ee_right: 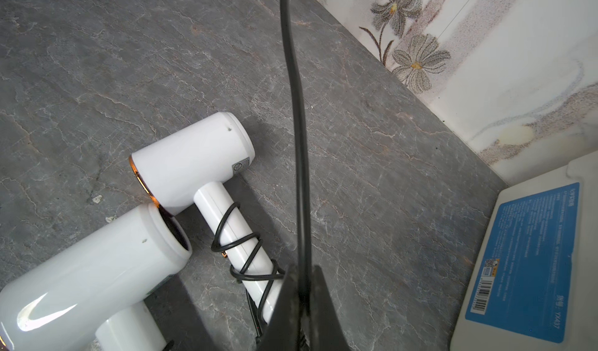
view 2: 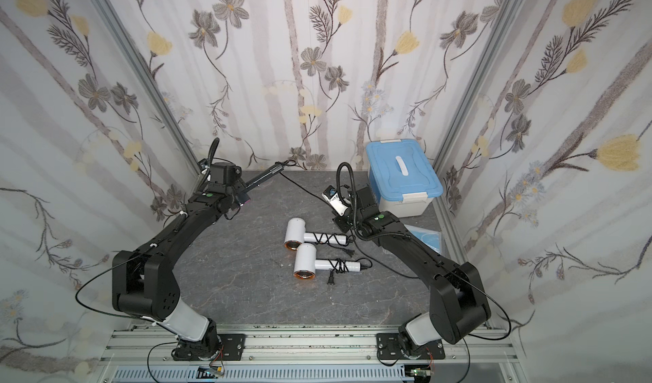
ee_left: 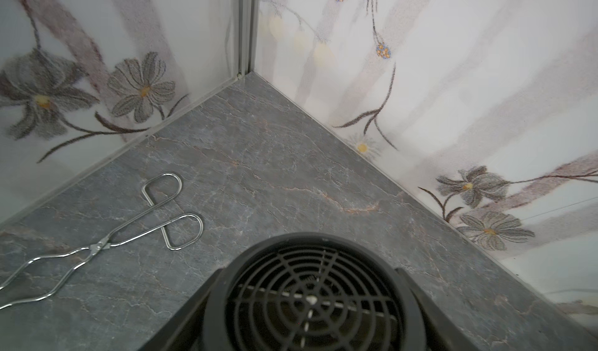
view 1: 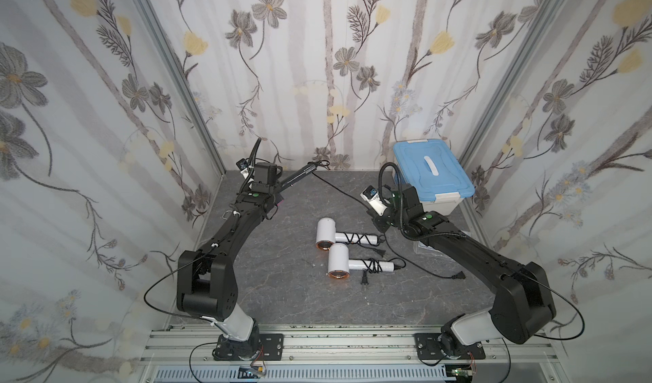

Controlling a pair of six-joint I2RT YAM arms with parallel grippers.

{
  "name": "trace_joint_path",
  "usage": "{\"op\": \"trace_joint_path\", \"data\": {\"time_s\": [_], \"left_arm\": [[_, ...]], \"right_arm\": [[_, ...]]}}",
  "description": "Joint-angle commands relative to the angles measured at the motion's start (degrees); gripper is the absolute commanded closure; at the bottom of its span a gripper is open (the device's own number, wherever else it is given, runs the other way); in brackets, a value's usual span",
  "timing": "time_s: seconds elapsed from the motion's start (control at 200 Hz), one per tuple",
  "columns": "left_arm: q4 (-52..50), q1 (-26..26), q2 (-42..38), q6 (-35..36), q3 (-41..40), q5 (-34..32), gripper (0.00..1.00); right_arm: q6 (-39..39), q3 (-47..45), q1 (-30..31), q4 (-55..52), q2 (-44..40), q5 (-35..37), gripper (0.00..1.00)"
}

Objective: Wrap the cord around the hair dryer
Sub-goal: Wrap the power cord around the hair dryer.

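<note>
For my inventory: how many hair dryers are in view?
3. Far white dryer and near white dryer lie together mid-table; black dryer in the left gripper, at the back.

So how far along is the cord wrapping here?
Done: the far white hair dryer and near white hair dryer lie on the grey marbled table, cords coiled round their handles. In hand: left gripper jaws hold the black hair dryer; right gripper jaws are shut on its black cord, which trails to a plug. Left: no turns show on the black handle yet.
</note>
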Motion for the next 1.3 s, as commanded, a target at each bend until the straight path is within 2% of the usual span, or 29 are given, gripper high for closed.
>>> {"op": "trace_joint_path", "data": {"time_s": [0.0,0.095,0.325,0.445,0.565,0.615,0.719,0.829,0.949,1.054,1.184,1.294], "left_arm": [[0.46,-1.58,1.46,6.27,2.92,-8.15,1.00],[-2.52,-4.13,3.70,11.70,6.80,-7.43,1.00],[-13.03,-10.42,10.28,24.35,18.25,-7.03,1.00],[-18.33,-12.03,13.04,29.34,22.51,-2.68,1.00],[-21.77,-12.29,12.97,32.75,23.44,7.15,1.00],[-22.39,-12.26,12.00,35.18,22.82,14.38,1.00],[-24.05,-12.30,9.72,38.38,21.48,30.77,1.00],[-23.81,-12.31,6.82,39.10,19.42,42.14,1.00],[-20.35,-12.12,2.75,37.56,16.10,51.13,1.00],[-14.23,-11.61,-0.35,32.87,13.30,59.17,1.00],[0.28,-10.83,-3.55,20.76,8.68,64.73,1.00],[16.18,-10.30,-5.31,7.56,2.52,62.73,1.00]], "right_arm": [[-2.33,3.26,1.30,-6.07,-0.73,2.62,1.00],[-4.52,7.77,2.51,-8.92,-2.36,3.75,1.00],[-9.78,20.57,3.42,-13.65,0.72,7.56,1.00],[-13.13,25.95,3.37,-13.78,2.61,9.29,1.00],[-16.50,30.03,2.93,-13.66,5.29,11.58,1.00],[-17.16,31.53,2.25,-13.66,6.31,11.12,1.00],[-17.20,33.89,0.03,-13.15,8.41,7.32,1.00],[-16.20,34.28,-2.45,-11.75,10.08,1.16,1.00],[-14.34,33.79,-4.93,-10.84,11.54,-5.20,1.00],[-13.31,32.02,-5.90,-9.26,12.53,-7.88,1.00],[-10.19,27.33,-7.49,-5.10,12.30,-14.71,1.00],[-6.60,22.76,-9.52,-1.70,11.62,-21.66,1.00]]}}
